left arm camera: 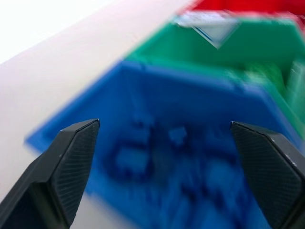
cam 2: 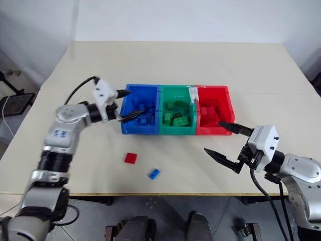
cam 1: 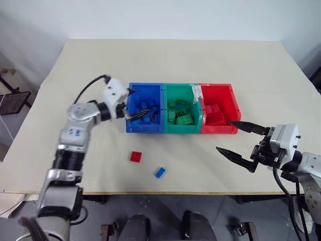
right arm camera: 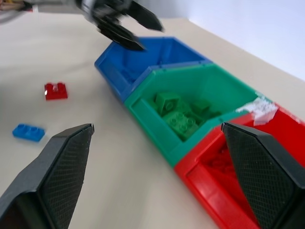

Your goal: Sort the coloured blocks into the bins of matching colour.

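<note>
Left eye view—red block (cam 1: 135,156), blue block (cam 1: 160,172)—small, studded.

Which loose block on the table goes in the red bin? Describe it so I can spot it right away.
Find the row of three bins mid-table; on the bare tabletop in front of the blue bin lie two loose bricks. The red block is the squarer one, nearer the left gripper; the blue block beside it is slimmer.

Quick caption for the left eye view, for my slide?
Open left gripper over blue bin; red block and blue block on table.
</note>
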Controlling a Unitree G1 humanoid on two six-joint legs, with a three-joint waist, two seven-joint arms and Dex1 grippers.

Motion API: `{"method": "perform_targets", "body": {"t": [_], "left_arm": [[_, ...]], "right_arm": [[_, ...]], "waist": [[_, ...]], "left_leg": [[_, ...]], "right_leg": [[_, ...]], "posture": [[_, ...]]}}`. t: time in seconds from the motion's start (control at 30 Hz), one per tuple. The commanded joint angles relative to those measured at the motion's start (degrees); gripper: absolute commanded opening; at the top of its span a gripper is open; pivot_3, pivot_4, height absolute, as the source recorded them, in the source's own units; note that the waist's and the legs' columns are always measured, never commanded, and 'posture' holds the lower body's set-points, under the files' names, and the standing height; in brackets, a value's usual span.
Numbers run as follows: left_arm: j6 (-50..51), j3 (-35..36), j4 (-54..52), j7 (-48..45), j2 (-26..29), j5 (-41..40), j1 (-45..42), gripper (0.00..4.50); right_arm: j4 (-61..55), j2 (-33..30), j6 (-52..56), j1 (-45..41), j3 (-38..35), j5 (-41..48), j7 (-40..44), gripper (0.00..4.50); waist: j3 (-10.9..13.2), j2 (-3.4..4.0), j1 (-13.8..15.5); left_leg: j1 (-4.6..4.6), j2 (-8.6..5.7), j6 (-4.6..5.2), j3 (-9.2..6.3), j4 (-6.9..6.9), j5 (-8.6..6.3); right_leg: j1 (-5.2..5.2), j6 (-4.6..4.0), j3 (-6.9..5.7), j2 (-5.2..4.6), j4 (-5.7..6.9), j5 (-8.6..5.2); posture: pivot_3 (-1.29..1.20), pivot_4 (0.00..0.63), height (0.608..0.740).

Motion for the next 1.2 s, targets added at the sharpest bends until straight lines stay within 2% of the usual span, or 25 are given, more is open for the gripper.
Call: {"method": "perform_targets", "body": {"t": [0.03, 0.23, 0.37, 0.47, 0.6, 0.8, 1.03, 1.2], "left_arm": [[-3.92, 6.95, -2.12, -9.79, 5.41, -7.57, 5.1, 4.49], [-3.21, 11.19, -1.77, -15.02, 13.31, -9.75, 12.25, 4.49], [-5.87, 13.16, -1.64, -19.0, 17.75, -9.45, 18.47, 4.49], [-5.99, 12.63, -6.02, -20.79, 18.88, -10.59, 21.47, 4.49], [-4.56, 7.13, -18.96, -23.99, 18.86, -11.65, 25.01, 4.49], [0.67, -4.3, -32.4, -21.27, 15.98, -8.54, 21.44, 4.49], [10.34, -17.16, -36.99, -13.3, 10.26, -0.59, 15.75, 4.49], [6.26, -24.48, -32.07, -11.48, 7.28, 7.73, 13.84, 4.49]], "right_arm": [[0.41, -1.68, -1.5, -1.04, 0.1, 0.22, 2.87, 4.5], [2.58, -2.32, -2.67, -2.36, 2.59, -0.28, 6.97, 4.5], [3.56, -1.49, -2.59, -4.74, 5.55, -0.08, 8.53, 4.5], [4.81, -1.42, -3.38, -5.52, 6.54, -0.79, 9.29, 4.5], [5.37, -2.43, -4.29, -4.44, 6.13, -1.17, 10.74, 4.5], [4.06, -5.44, -6.25, 0.38, 4.43, -2.87, 13.4, 4.5], [-3.12, -6.3, -1.41, 8.56, 0.51, 0.01, 10.33, 4.5], [-6.98, -6.77, 0.53, 14.43, -2.75, 1.02, 9.9, 4.5]], "waist": [[0.0, 0.0, -0.01], [0.01, -0.02, 0.85], [0.01, -0.01, 0.32], [0.01, -0.01, 0.24], [0.01, -0.02, 0.73], [0.01, -0.01, 0.58], [0.01, 0.0, 0.58], [0.02, -0.01, 0.74]], "left_leg": [[0.0, 0.02, 0.0, 0.0, 0.01, 0.0], [-0.01, -0.05, 0.0, -0.08, 0.1, 0.0], [0.0, -0.06, 0.01, -0.05, 0.06, -0.03], [0.01, 0.05, -0.03, -0.04, 0.03, -0.05], [-0.01, -0.02, 0.01, -0.06, 0.09, -0.07], [-0.02, -0.04, 0.02, -0.05, 0.09, -0.08], [0.01, 0.01, 0.02, 0.04, 0.06, -0.08], [-0.01, 0.0, 0.02, 0.06, 0.1, -0.08]], "right_leg": [[0.0, 0.0, 0.0, 0.01, -0.01, 0.0], [0.08, 0.0, 0.0, -0.04, 0.0, 0.0], [0.05, 0.0, 0.0, -0.06, 0.01, 0.0], [0.01, -0.01, -0.02, 0.02, 0.03, 0.0], [0.04, -0.01, 0.01, -0.06, 0.04, 0.0], [0.05, -0.01, 0.02, -0.06, 0.03, 0.0], [0.05, -0.01, 0.08, -0.01, 0.0, 0.0], [0.06, -0.01, 0.08, 0.0, -0.04, 0.0]], "posture": [[0.0, 0.15, 0.74], [0.0, 0.15, 0.74], [0.0, 0.15, 0.74], [0.0, 0.15, 0.74], [0.0, 0.15, 0.74], [0.0, 0.15, 0.74], [0.0, 0.15, 0.74], [0.0, 0.15, 0.74]]}}
